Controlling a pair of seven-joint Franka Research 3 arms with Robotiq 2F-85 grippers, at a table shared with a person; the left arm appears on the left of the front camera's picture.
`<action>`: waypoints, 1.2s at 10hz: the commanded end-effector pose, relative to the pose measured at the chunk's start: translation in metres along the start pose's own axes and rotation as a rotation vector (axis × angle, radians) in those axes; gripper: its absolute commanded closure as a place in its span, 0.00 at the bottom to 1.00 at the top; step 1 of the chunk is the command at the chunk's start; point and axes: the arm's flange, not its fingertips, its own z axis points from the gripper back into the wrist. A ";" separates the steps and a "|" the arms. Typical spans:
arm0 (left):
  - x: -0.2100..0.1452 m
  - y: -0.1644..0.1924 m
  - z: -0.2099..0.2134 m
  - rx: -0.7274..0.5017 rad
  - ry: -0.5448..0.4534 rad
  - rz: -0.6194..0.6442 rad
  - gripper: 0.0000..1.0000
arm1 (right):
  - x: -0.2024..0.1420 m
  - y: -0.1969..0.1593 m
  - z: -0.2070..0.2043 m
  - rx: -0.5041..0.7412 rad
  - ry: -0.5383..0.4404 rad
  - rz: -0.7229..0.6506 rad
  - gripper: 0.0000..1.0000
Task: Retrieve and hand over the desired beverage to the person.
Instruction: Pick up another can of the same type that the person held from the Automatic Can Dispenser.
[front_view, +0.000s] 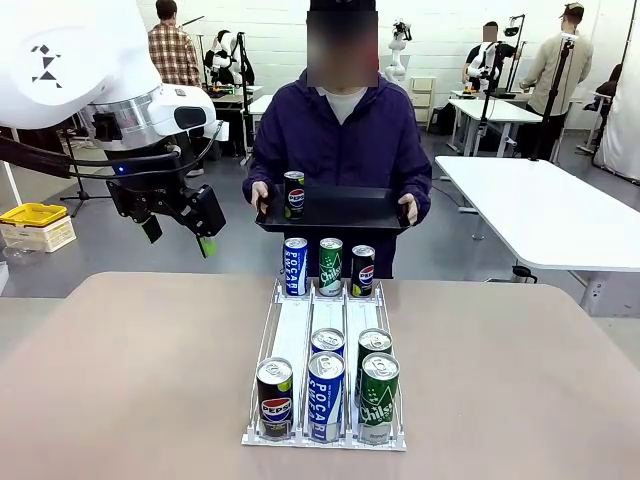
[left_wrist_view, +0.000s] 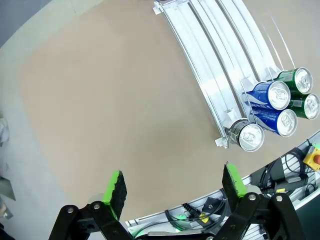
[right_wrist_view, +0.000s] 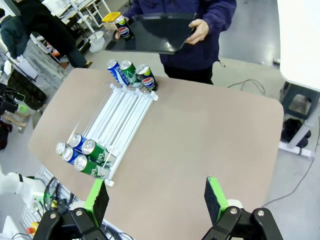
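The person stands at the table's far side holding a black tray with a Pepsi can upright on its left part. A white wire rack lies along the table. At its far end stand a blue Pocari can, a green can and a Pepsi can. At its near end are a Pepsi can, two blue cans and two green cans. My left gripper hangs open above the table's near left part, empty. My right gripper is open and empty, high over the table's near right.
The tan table is bare on both sides of the rack. A yellow crate sits on the floor at left, and a white table stands at right. Other people work in the background.
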 end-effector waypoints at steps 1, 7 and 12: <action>0.000 0.000 0.000 0.000 0.000 0.000 0.00 | 0.001 -0.001 -0.001 0.028 -0.012 0.010 0.00; -0.101 0.194 0.092 -0.431 -0.267 -0.271 0.00 | 0.001 -0.001 -0.001 0.028 -0.012 0.010 0.00; -0.112 0.211 0.099 -0.515 -0.320 -0.261 0.00 | 0.001 -0.001 -0.001 0.028 -0.012 0.010 0.00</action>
